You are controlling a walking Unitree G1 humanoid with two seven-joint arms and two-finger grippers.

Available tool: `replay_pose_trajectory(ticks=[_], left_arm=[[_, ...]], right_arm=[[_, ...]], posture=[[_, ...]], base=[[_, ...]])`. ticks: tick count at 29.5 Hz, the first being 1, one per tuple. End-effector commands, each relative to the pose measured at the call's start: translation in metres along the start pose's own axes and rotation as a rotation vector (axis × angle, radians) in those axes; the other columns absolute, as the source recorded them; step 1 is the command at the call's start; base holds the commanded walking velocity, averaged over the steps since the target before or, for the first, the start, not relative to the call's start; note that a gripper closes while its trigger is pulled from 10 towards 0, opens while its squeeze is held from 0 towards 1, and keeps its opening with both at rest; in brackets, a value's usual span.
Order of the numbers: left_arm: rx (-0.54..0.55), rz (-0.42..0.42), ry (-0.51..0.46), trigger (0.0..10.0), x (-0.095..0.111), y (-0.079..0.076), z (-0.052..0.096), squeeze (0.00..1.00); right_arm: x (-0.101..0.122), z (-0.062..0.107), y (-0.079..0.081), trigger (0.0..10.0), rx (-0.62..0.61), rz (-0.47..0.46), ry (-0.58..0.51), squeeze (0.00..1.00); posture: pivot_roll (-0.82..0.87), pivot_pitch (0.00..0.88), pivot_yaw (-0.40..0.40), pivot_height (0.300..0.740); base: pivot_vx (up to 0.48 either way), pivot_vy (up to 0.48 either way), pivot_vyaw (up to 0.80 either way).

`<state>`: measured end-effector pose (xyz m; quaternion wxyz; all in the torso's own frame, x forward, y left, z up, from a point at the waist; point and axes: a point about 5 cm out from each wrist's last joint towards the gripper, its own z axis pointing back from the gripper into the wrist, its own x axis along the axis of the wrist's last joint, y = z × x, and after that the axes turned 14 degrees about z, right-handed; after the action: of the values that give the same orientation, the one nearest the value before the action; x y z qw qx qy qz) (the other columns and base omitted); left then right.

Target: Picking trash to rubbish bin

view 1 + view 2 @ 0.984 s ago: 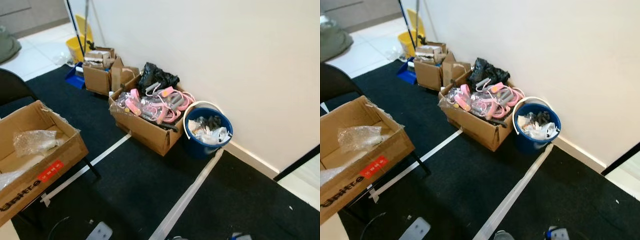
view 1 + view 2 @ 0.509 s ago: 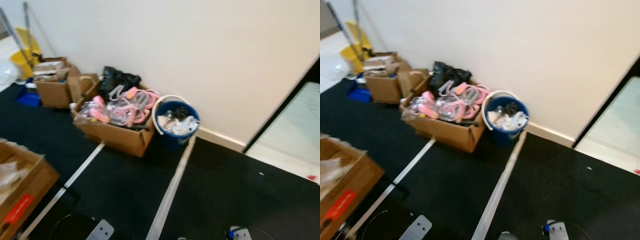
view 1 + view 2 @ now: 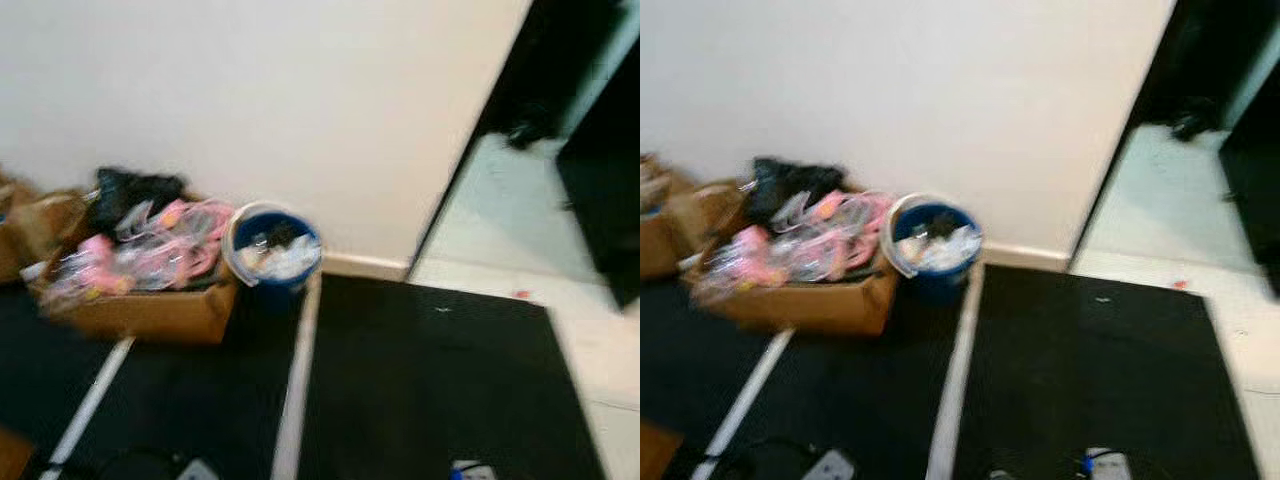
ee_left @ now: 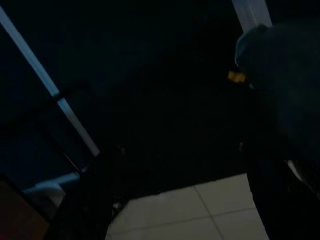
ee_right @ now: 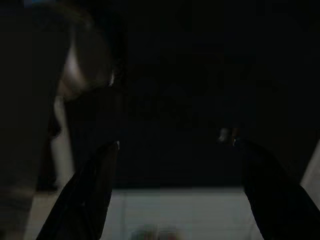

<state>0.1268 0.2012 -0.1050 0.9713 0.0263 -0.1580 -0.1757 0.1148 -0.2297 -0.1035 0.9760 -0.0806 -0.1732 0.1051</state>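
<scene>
Searching step: no trash held, both grippers open and idle; next, find trash near the blue bin (image 3: 272,250).

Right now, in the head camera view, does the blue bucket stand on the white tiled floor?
No, the blue bucket stands on the black carpet, against the wall beside the cardboard box.

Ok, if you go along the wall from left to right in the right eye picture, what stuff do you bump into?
Brown cardboard box full of pink and grey things → round blue bucket stuffed with white trash → white tape stripe on the black carpet → dark open doorway with pale tiled floor.
</scene>
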Motion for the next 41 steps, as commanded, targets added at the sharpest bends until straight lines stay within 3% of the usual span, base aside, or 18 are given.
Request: replay_pose_trajectory(ticks=[1,41], left_arm=[[-0.048,-0.008,0.021,10.0,-0.0043,-0.0128,-0.0012,0.0],[-0.06,0.005,0.023,10.0,-0.0044,-0.0155,-0.0014,0.0]], right_arm=[[-0.0076,0.001,-0.0023,10.0,-0.002,0.002,0.023,0.0],[-0.0075,0.0006,0.002,10.0,0.006,0.012,0.025,0.0]], posture=[[-0.04,0.111,0.03,0.74],[-0.03,0.114,0.029,0.74]], base=[[0.0,0.0,-0.78],[0.0,0.0,-0.78]])
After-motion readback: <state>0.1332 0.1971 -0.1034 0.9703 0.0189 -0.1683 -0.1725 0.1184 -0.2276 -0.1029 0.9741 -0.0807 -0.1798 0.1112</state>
